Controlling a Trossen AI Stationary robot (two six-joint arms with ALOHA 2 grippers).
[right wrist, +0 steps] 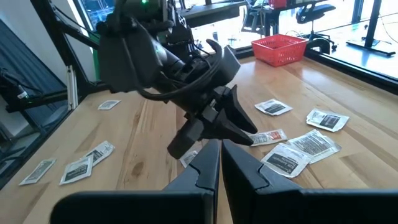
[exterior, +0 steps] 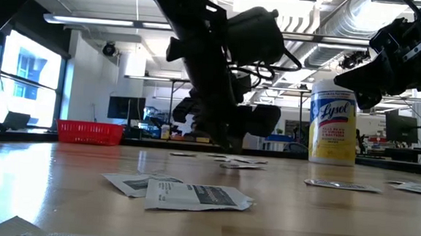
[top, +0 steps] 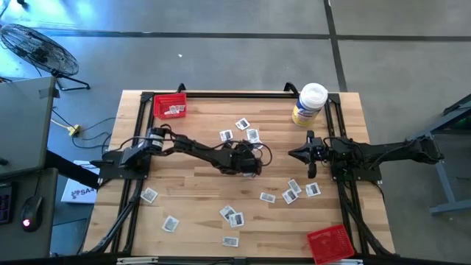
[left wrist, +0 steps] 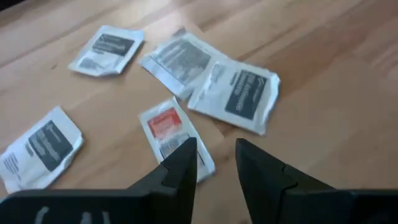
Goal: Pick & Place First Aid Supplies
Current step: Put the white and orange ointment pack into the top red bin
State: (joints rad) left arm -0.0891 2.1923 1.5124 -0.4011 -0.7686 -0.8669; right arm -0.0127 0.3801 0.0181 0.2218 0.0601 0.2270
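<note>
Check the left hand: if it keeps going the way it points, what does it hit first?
Most likely the red-printed packet: the left hand is open, tilted down at the tabletop, one fingertip already over that packet's edge. Height above it is unclear.

Packets (top: pixel 234 218) scattered across table (top: pixel 199 191)
</note>
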